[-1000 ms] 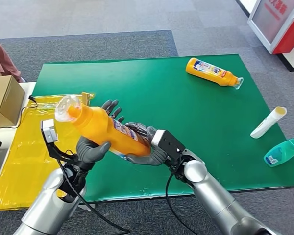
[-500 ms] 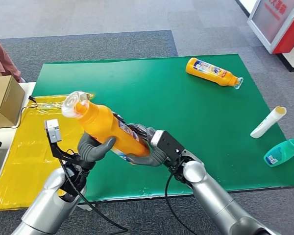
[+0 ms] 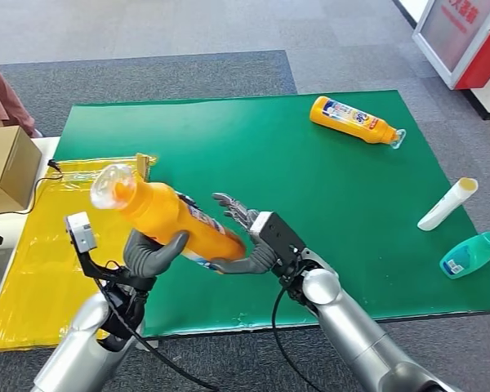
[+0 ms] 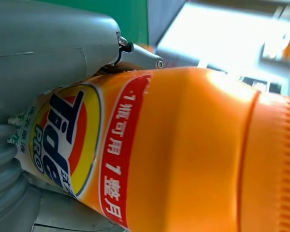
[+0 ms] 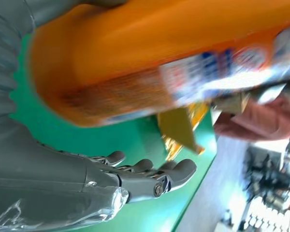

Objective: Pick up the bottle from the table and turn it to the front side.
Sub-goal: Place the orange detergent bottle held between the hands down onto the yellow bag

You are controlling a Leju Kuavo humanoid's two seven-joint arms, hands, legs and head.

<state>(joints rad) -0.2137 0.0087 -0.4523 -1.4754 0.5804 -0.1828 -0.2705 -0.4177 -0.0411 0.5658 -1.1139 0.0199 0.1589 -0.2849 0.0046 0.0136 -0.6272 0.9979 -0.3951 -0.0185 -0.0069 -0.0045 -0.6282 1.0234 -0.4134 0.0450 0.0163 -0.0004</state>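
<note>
Grey carpet surrounds the worktop point(image 3: 329, 196), whose green mat carries what we see. Above the mat's near edge, the orange bottle point(image 3: 168, 219) hangs in the air, tilted, its clear cap point(image 3: 110, 184) up toward the yellow sheet point(image 3: 27, 269). Our left hand point(image 3: 150, 251) grips the bottle around its middle, fingers wrapped on it; the left wrist view shows the Tide label facing the camera. Our right hand point(image 3: 246, 241) sits at the bottle's base, and since half a second ago its fingers have opened and spread off the body, the thumb still under the base. The bottle's cap end has swung slightly back toward the sheet. Far across the mat from the bottle lie a second orange bottle point(image 3: 354, 119), a white tube point(image 3: 446, 204) and a teal bottle point(image 3: 470, 253).
</note>
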